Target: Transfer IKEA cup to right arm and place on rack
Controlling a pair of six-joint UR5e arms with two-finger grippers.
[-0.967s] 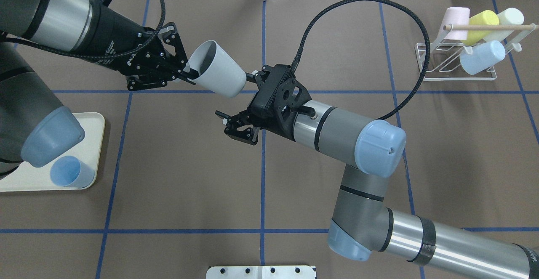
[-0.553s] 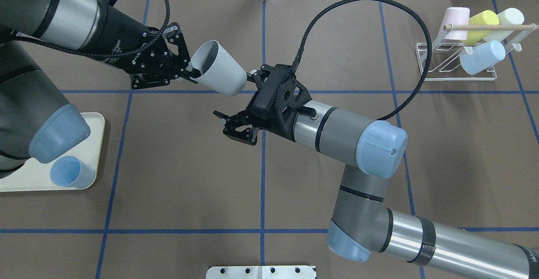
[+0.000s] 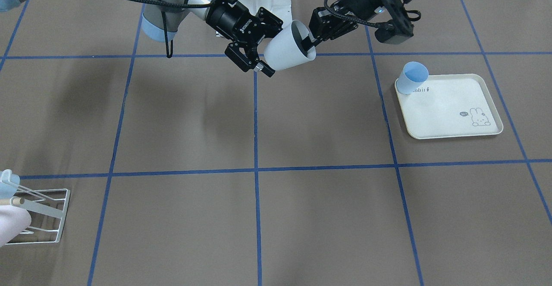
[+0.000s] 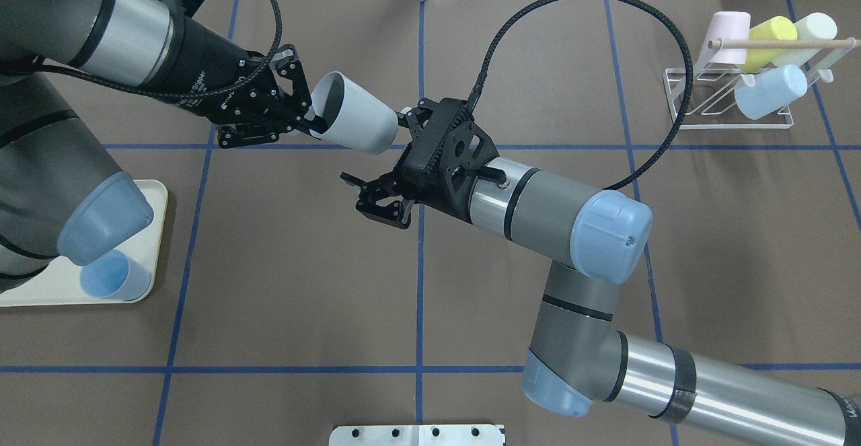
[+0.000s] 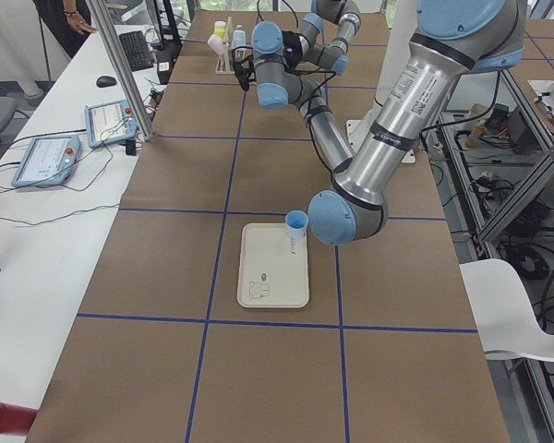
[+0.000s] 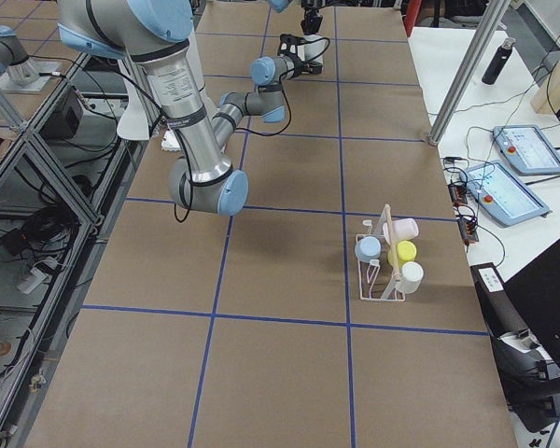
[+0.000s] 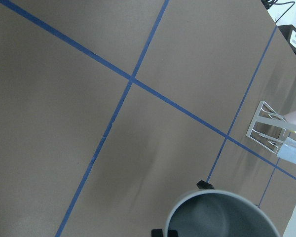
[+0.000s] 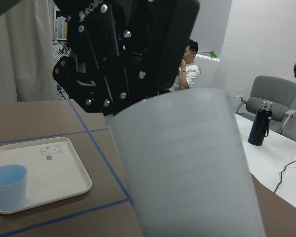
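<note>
The IKEA cup [image 4: 356,123], pale grey-white, hangs tilted on its side above the table's middle. My left gripper [image 4: 311,123] is shut on its rim, one finger inside the mouth. Facing it, my right gripper [image 4: 377,146] is open, and the cup's closed end lies between its spread fingers without contact that I can make out. From the front, the cup [image 3: 286,46] sits between the left gripper [image 3: 311,41] and the right gripper [image 3: 271,44]. The cup [image 8: 187,163] fills the lower middle of the right wrist view. The rack [image 4: 733,103] stands at the far right.
The rack holds pink, yellow, cream and light blue cups under its wooden dowel [image 4: 780,44]. A cream rabbit-print tray [image 3: 448,109] with a blue cup [image 3: 412,77] lies by the left arm's base. The right arm's cable [image 4: 592,2] loops over the table.
The left gripper has hardly moved the cup, which still lies between the right gripper's open fingers. The right gripper has barely shifted.
</note>
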